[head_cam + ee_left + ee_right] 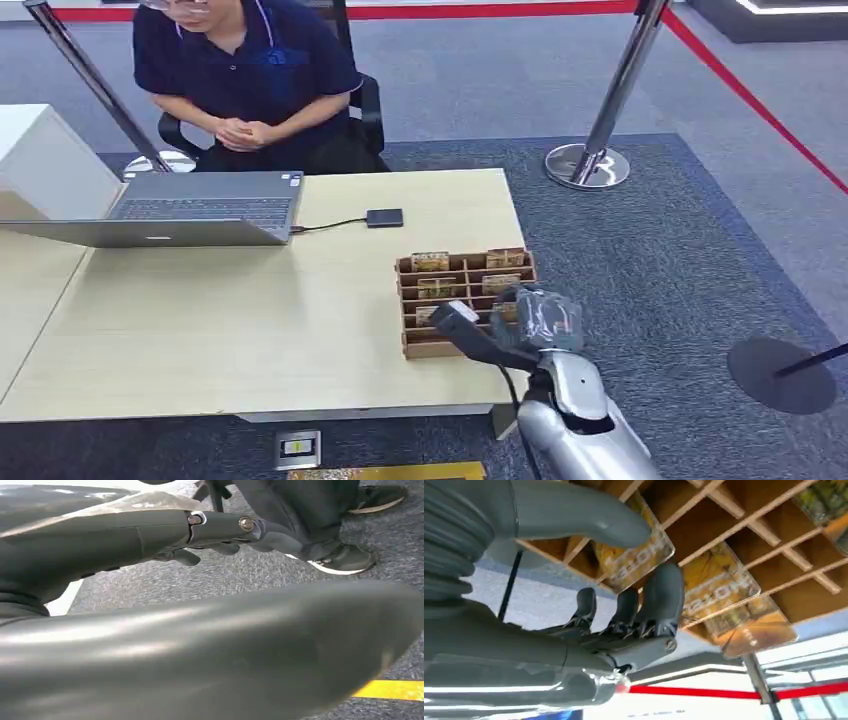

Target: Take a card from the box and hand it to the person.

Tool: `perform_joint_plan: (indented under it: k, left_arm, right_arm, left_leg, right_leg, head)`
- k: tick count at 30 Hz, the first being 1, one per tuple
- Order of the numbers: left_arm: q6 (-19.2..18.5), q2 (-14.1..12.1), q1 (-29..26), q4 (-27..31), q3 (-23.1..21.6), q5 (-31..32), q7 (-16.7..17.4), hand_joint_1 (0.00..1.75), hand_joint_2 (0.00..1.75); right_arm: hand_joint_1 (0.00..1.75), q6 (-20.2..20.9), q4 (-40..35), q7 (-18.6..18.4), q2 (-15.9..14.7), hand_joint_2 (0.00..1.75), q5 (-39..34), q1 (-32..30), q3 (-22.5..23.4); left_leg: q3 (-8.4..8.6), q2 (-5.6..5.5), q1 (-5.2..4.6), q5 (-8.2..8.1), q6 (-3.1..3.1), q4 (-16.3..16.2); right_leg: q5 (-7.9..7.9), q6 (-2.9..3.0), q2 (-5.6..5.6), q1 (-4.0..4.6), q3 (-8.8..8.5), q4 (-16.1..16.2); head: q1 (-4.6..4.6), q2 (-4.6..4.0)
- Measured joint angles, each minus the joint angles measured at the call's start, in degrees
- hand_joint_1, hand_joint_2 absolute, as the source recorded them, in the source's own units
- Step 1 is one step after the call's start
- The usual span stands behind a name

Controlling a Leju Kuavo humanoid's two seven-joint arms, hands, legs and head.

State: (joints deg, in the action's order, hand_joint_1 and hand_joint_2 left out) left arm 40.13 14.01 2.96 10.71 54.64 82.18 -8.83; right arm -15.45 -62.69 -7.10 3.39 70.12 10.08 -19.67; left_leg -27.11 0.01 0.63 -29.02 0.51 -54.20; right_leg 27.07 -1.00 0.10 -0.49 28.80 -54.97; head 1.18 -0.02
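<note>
Right hand (538, 318) over near right corner of wooden card box (466, 300) on table (250, 330); thumb and fingers (663, 600) open near yellow card (636, 555), apparently still in its compartment. Person (245, 75) seated beyond box. Left hand (220, 530): empty.

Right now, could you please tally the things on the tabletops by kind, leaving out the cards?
Laptop: 1
Black drive: 1
Wooden box: 1
White box: 1
Total: 4
</note>
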Motion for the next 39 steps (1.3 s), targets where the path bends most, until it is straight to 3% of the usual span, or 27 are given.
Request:
perform_joint_plan:
  k: [39]
  left_arm:
    - [0.00, 0.00, -0.05, 0.00, -0.04, -1.25, -0.02, 0.00, 0.00]
  right_arm:
    - [0.94, -2.27, 1.31, 0.42, 1.01, 1.75, 2.27, 2.00, 0.50]
  left_leg:
    - [-0.04, 0.00, 0.00, 0.00, 0.00, 0.00]
  right_leg:
    - [0.00, 0.00, 0.00, 0.00, 0.01, 0.00]
  head:
    - [-0.02, 0.00]
